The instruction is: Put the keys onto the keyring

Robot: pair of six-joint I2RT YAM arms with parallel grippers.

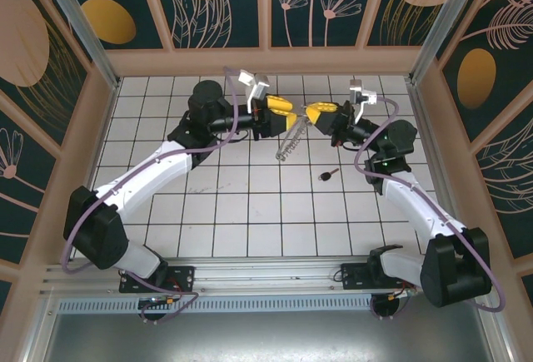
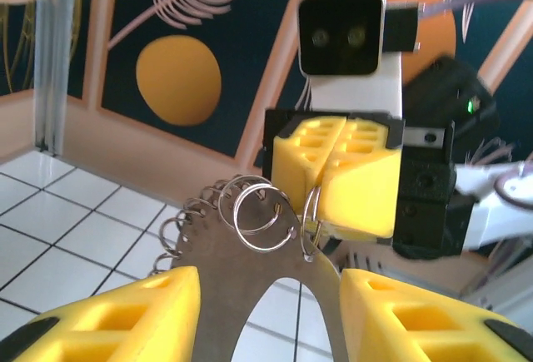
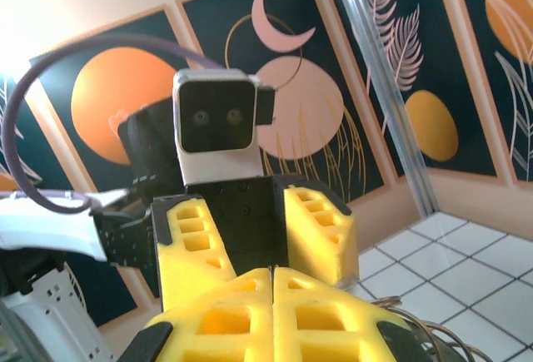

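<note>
1. Above the far middle of the tiled table (image 1: 233, 212), the two arms meet nose to nose, the left gripper (image 1: 288, 118) and the right gripper (image 1: 313, 114) close together and pointing at each other.
2. The keyring (image 1: 288, 143) hangs between them as a thin silvery strand, drooping down and to the left from the gap between the grippers.
3. From the left wrist, the keyring (image 2: 225, 254) appears as a flat metal loop fringed with small rings (image 2: 262, 216). It rises out of the gap between the left gripper's (image 2: 271, 316) yellow fingers (image 2: 125, 316).
4. The left jaws stand clearly apart, with both sides of the loop running up between them. Whether the metal touches either finger cannot be told.
5. The right gripper (image 2: 329, 187) faces that camera with its yellow fingers pressed together. One small ring on the loop's top edge sits right at their seam, so it appears pinched there.
6. From the right wrist, the right gripper (image 3: 273, 312) shows its fingers meeting with no gap, and a few coils of the keyring (image 3: 433, 333) show just beside them at the lower right.
7. The key (image 1: 327, 176), black-headed with a short blade, lies flat on the tiles near the right arm, below the grippers and apart from the keyring.
</note>
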